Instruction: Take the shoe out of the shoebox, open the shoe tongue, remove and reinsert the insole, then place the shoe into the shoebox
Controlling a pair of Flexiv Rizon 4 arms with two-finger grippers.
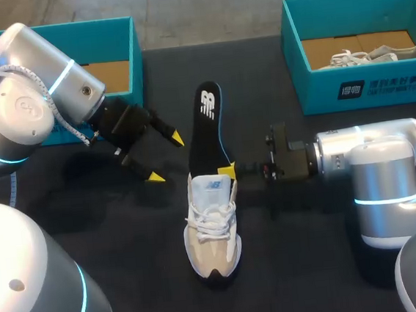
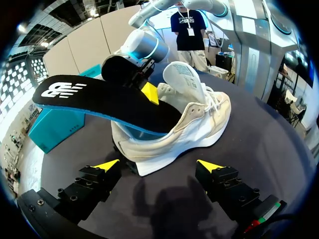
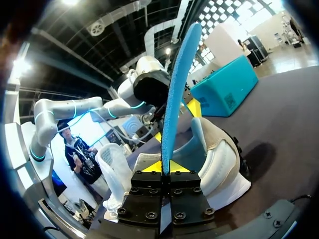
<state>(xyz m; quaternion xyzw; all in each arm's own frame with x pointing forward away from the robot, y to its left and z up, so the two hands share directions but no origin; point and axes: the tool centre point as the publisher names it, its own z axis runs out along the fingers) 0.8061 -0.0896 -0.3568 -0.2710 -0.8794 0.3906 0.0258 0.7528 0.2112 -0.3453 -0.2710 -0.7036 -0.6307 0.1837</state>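
Fingers of my right gripper (image 1: 228,171) pinch the insole (image 1: 209,126), running away beyond the shoe (image 1: 212,233), toe toward me; left gripper (image 1: 166,158) spread wide

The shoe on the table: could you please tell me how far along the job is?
Done: the shoe stands out on the table, tongue lifted. In hand: the right gripper is shut on the insole, whose toe end is in the shoe; the left gripper is open beside it. Left: finishing the insole step, then putting the shoe into the shoebox.
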